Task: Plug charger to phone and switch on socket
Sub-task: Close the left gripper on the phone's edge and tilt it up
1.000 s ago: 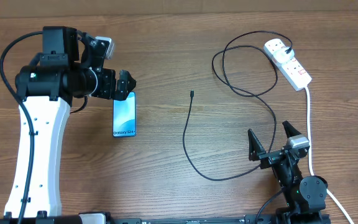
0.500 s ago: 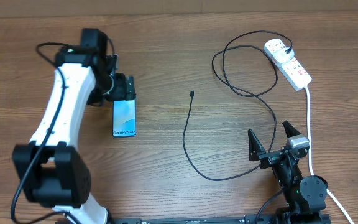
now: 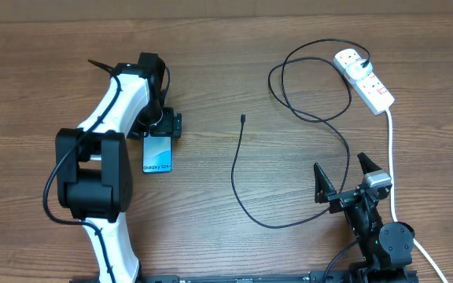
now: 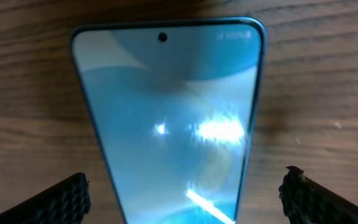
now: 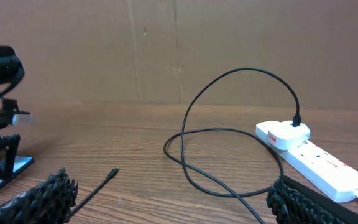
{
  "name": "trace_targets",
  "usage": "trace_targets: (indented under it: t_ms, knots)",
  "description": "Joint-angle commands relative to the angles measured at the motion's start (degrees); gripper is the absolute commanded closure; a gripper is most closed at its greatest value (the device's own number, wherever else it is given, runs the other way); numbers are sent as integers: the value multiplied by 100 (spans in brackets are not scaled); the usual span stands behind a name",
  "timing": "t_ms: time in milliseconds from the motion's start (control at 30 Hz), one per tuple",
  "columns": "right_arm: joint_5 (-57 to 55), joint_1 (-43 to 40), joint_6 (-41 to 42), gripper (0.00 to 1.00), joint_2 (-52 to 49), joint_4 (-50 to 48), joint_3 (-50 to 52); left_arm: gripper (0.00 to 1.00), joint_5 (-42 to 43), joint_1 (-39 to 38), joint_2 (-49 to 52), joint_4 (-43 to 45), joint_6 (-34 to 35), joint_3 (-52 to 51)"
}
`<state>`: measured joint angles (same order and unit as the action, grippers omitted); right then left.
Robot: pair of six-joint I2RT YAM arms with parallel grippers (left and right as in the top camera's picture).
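Note:
The phone (image 3: 158, 154) lies flat on the table with its light blue screen up; it fills the left wrist view (image 4: 173, 118). My left gripper (image 3: 163, 126) is open and hangs over the phone's far end, a finger on each side, not touching it. The charger cable (image 3: 238, 169) is a thin black line with its connector tip (image 3: 243, 119) lying free mid-table; the tip also shows in the right wrist view (image 5: 111, 172). The socket (image 3: 364, 79) lies at the far right with a white plug in it. My right gripper (image 3: 344, 182) is open and empty near the front edge.
The thick white lead (image 3: 391, 157) runs from the socket down the right side past my right arm. The black cable loops (image 3: 309, 79) lie left of the socket. A brown cardboard wall (image 5: 179, 50) stands behind the table.
My left arm has swung round and come down, so its gripper now sits low over the phone's far end. The right arm, cable and socket have not moved.

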<state>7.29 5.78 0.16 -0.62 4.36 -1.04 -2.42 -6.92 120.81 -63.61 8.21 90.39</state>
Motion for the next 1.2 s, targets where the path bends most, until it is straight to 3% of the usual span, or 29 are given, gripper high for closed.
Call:
trace_targets:
  t_ms: [0,233,367,733,1167]
  knots:
    - [28,37,-24,0,46,-26,59,8,-55,-4,306,118,-50,83]
    - [28,37,-24,0,46,-26,59,12,-48,-2,358,286,-72,-22]
    - [28,37,-24,0,46,-26,59,22,-20,-2,358,142,-68,-39]
    - [28,37,-24,0,46,-26,59,17,212,-2,358,-105,-483,-68]
    - [28,37,-24,0,46,-26,59,23,352,-13,358,66,-619,-413]
